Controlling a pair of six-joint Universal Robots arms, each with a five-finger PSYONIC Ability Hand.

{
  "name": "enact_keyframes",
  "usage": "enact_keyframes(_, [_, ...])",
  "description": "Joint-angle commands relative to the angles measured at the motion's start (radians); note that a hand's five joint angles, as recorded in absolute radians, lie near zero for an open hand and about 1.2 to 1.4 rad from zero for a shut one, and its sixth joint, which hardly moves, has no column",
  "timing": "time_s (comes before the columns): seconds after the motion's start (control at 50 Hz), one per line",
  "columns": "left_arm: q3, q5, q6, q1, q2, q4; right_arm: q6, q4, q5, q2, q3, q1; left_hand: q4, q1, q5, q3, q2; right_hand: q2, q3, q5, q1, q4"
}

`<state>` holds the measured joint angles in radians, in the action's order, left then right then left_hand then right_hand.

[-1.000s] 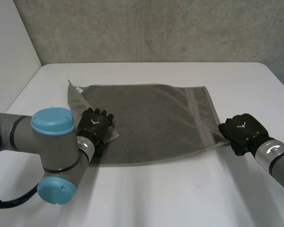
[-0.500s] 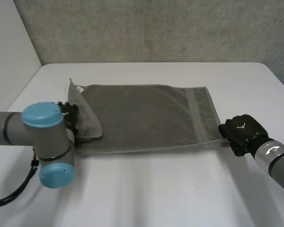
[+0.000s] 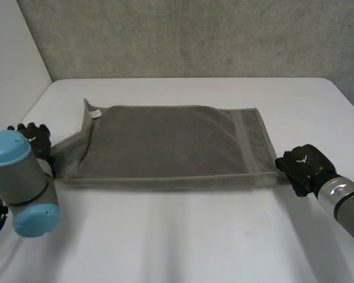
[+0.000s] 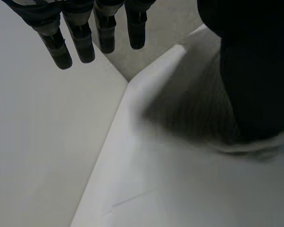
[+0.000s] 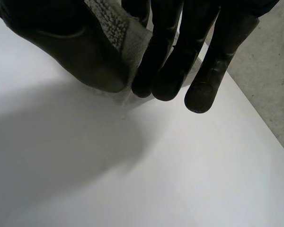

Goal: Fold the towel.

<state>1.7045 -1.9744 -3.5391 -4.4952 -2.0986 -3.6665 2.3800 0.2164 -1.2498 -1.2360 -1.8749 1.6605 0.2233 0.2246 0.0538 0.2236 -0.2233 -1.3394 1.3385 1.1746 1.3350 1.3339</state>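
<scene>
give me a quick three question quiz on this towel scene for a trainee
1. True or false: the towel on the table is already folded in half.
2. What does the right hand pinch? A) the towel's near right corner B) its far left corner C) nothing
3. Fill in: the towel's near left corner reaches toward the ____ hand.
Key: 1 false, it lies spread out; 2 A; 3 the left hand.
</scene>
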Motion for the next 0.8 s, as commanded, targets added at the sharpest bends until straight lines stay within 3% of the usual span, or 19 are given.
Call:
enact_keyframes(0.02, [0.041,0.029,0.0,-0.013,0.052,0.002,0.002,0.0,0.009,-0.002,-0.006,0.002,0.014,0.012,0.009,0.013,-0.014,-0.057,0.058,0.047,0.061,0.062])
enact_keyframes(0.24, [0.106,0.186,0.002,-0.039,0.233,0.002,0.005,0.021,0.012,-0.016,-0.023,-0.004,0.011,0.009,0.006,0.01,-0.011,-0.057,0.058,0.047,0.061,0.062])
enact_keyframes(0.28, [0.122,0.259,0.002,-0.044,0.267,0.006,0.01,0.021,0.012,-0.017,-0.023,-0.004,0.011,0.009,0.006,0.01,-0.011,-0.057,0.058,0.047,0.061,0.062])
enact_keyframes(0.34, [0.133,0.301,0.0,-0.047,0.276,0.013,0.022,0.021,0.013,-0.02,-0.023,-0.004,0.011,0.009,0.006,0.01,-0.011,-0.057,0.058,0.047,0.061,0.062])
enact_keyframes(0.38, [0.159,0.392,-0.006,-0.05,0.293,0.031,0.027,0.021,0.013,-0.023,-0.023,-0.004,0.011,0.009,0.006,0.01,-0.011,-0.057,0.058,0.047,0.061,0.062])
enact_keyframes(0.4, [0.159,0.393,-0.006,-0.05,0.293,0.031,0.031,0.021,0.012,-0.031,-0.023,-0.002,0.011,0.009,0.006,0.01,-0.011,-0.057,0.058,0.047,0.061,0.062])
enact_keyframes(0.44, [0.202,0.489,-0.014,-0.059,0.304,0.081,0.034,0.021,0.012,-0.039,-0.024,-0.002,0.02,0.018,0.015,0.019,-0.02,-0.057,0.058,0.047,0.061,0.062])
enact_keyframes(0.54, [0.237,0.601,-0.015,-0.093,0.301,0.189,0.042,0.021,0.013,-0.045,-0.026,-0.002,0.031,0.03,0.026,0.031,-0.031,-0.057,0.058,0.047,0.061,0.062])
enact_keyframes(0.64, [0.25,0.672,-0.02,-0.133,0.293,0.253,0.045,0.021,0.015,-0.043,-0.026,-0.002,0.02,0.018,0.015,0.019,-0.02,-0.057,0.058,0.047,0.061,0.062])
enact_keyframes(0.8, [0.25,0.698,-0.053,-0.167,0.264,0.26,0.045,0.023,0.016,-0.042,-0.03,-0.002,0.014,0.012,0.009,0.013,-0.014,-0.057,0.058,0.047,0.061,0.062])
